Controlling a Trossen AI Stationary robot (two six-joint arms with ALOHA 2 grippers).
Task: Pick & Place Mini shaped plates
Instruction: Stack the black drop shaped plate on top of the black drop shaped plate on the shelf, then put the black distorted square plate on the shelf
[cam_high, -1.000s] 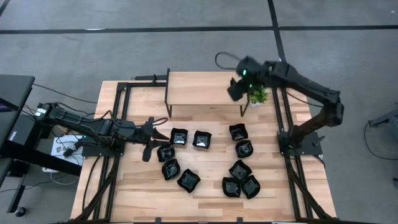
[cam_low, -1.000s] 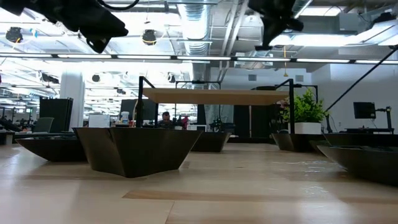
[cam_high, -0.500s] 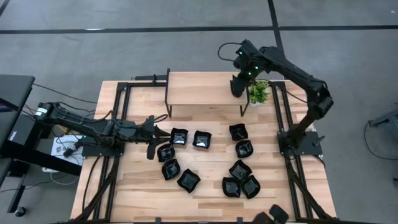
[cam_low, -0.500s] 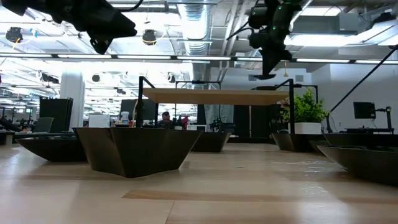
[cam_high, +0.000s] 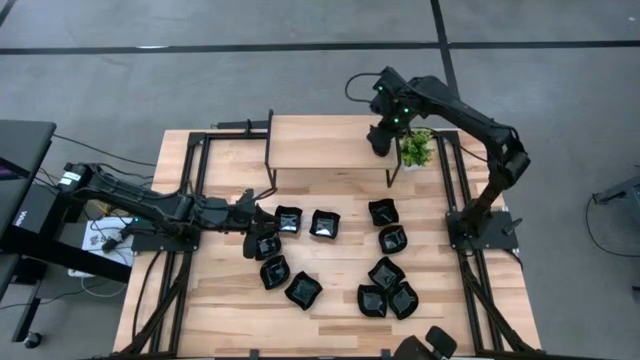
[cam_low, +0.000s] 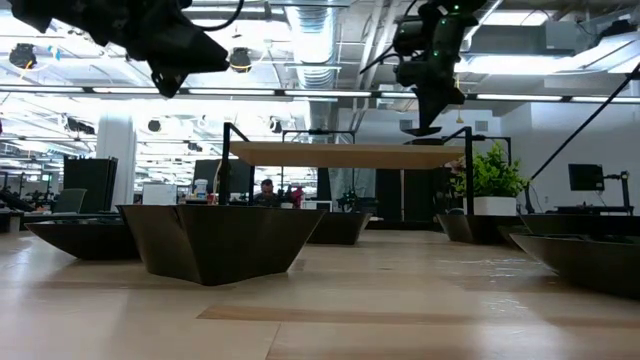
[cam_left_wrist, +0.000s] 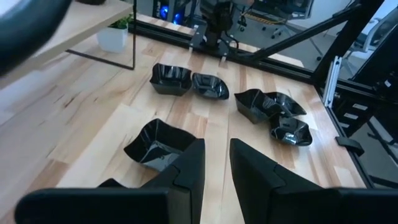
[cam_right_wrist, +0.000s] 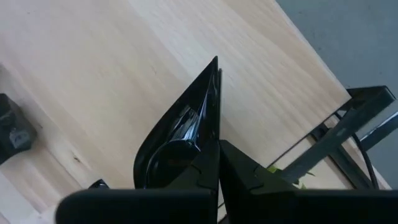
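Several glossy black mini shaped plates (cam_high: 324, 224) lie on their bases on the wooden table, in a left cluster (cam_high: 274, 271) and a right cluster (cam_high: 385, 273). My left gripper (cam_left_wrist: 216, 146) hovers high over the left cluster (cam_high: 262, 238), its fingers a narrow gap apart with nothing between them. My right gripper (cam_high: 380, 140) hangs over the right end of the raised wooden shelf (cam_high: 320, 143), shut on one black plate (cam_right_wrist: 186, 130). In the low view that plate (cam_low: 420, 128) shows just above the shelf top. My right gripper pinches the plate by its rim (cam_right_wrist: 210, 140) between its two fingers. The fingers come steeply from above. The plate hangs below them, turned on edge, over the shelf's right end; from the low view it seems clear of the shelf.
A small green potted plant (cam_high: 415, 150) stands just right of the shelf's right leg, close to my right gripper. Black frame rails (cam_high: 455, 180) run along both sides of the table. Bare wood lies along the table's near edge (cam_high: 330, 335).
My right gripper has sunk toward the shelf's right end with the plate, turning about its wrist as it went. My left gripper has edged toward the table's right, over the left cluster of plates.
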